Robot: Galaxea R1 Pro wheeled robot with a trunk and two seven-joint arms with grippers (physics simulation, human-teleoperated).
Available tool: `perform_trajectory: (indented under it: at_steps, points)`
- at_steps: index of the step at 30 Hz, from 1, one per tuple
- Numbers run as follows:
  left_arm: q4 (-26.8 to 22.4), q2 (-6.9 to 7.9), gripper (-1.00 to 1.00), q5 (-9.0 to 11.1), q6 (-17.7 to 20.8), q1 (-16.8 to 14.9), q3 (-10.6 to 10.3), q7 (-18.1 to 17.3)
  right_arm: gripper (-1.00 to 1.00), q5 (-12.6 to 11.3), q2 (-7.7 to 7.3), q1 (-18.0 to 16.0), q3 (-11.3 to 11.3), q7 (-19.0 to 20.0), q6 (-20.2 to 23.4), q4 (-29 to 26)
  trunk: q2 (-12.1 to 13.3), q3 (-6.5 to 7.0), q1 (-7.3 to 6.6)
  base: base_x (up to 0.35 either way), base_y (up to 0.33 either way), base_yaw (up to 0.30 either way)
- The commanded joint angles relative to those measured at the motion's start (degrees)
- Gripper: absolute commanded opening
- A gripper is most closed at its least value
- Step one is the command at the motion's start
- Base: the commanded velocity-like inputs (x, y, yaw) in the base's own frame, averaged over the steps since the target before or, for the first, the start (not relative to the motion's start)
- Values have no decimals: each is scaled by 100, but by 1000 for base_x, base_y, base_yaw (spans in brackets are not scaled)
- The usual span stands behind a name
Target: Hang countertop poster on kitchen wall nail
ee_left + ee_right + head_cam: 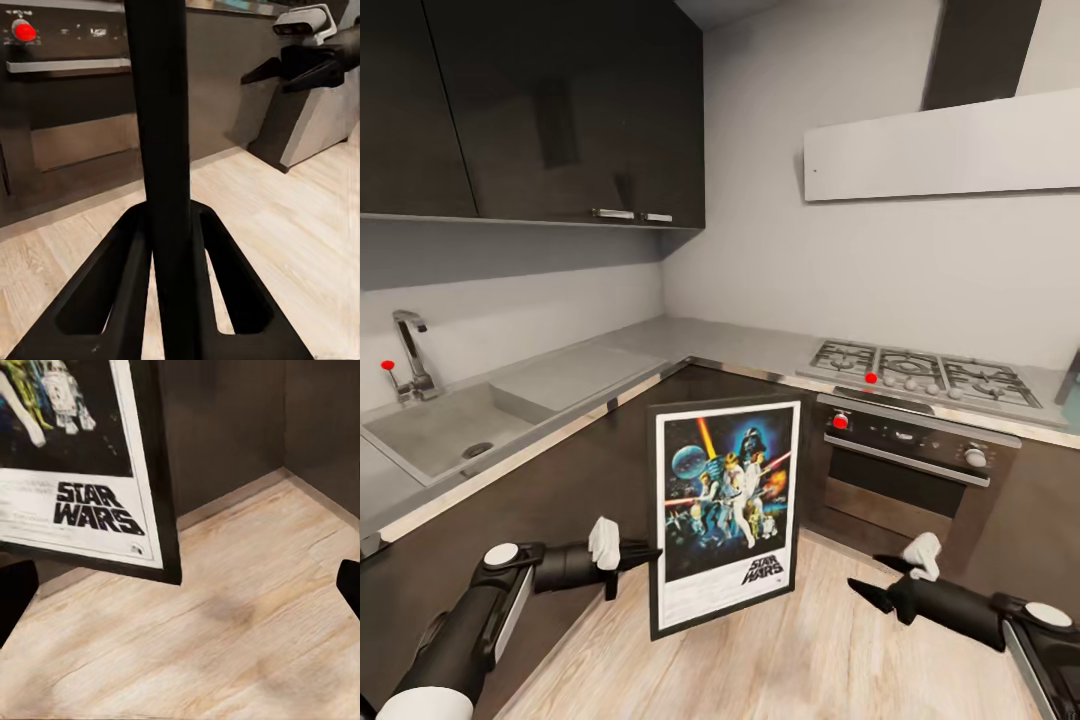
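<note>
One poster (pixel 726 512) is counted, framed in black, and two grippers are seen: the left gripper (pixel 643 553) and the right gripper (pixel 863 592). One sink (pixel 435 430) with one tap (pixel 412 356) is set into the single L-shaped kitchen countertop (pixel 690 340), alongside one gas hob (pixel 920 374) and one oven (pixel 905 475) below it. Three red dots are counted, one beside the tap (pixel 387 365), one at the hob's front (pixel 871 378) and one on the oven panel (pixel 840 421), and two metal handles (pixel 632 215) are seen under the wall cabinets.

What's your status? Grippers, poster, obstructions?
Left gripper shut on poster's left edge, held upright over floor. Right gripper open, apart from it. No nail identifiable on the wall.
</note>
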Motion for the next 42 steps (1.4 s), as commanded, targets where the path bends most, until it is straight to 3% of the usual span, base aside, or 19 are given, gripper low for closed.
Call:
perform_trajectory:
  at_steps: [1, 3, 8, 9, 11, 18, 23, 27, 42]
  points:
    - [-11, -4, -100, -34, 38, -4, 13, -109, 100, 0, -44, -29, -8, 144, 74, -19, -4, -7, 0, 0, 0, 0]
    - [-27, -2, -100, -35, 46, -4, 15, -346, 100, 3, -152, -162, -5, 434, 256, -48, -4, -7, 0, 0, 0, 0]
    - [-45, 9, -100, -35, 61, -4, 17, -543, 100, 5, -334, -523, 10, 1070, 651, -64, -4, -7, 0, 0, 0, 0]
    - [-54, 14, -100, -31, 64, -4, 18, -580, 100, 8, -472, -614, 15, 1477, 730, -66, -4, -7, 0, 0, 0, 0]
    - [-62, 13, -100, -26, 68, -4, 18, -599, 100, 7, -601, -724, 21, 1775, 775, -66, -4, -7, 0, 0, 0, 0]
    - [-86, 11, -100, -11, 75, -4, 15, -644, 100, 12, -736, -1009, 70, 2417, 817, -32, -4, -7, 0, 0, 0, 0]
    - [-127, 11, -100, 2, 77, -4, 10, -706, 100, 14, -746, -1032, 131, 2693, 818, -27, -4, -7, 0, 0, 0, 0]
    - [-206, 11, -100, -6, 94, -4, 15, -1050, 100, 15, -748, -1036, 305, 2773, 818, -25, -4, -7, 0, 0, 0, 0]
    - [-236, 11, -100, 5, 98, -4, 11, -1050, 100, 9, -741, -1041, 433, 2832, 810, -25, -4, -7, 0, 0, 0, 0]
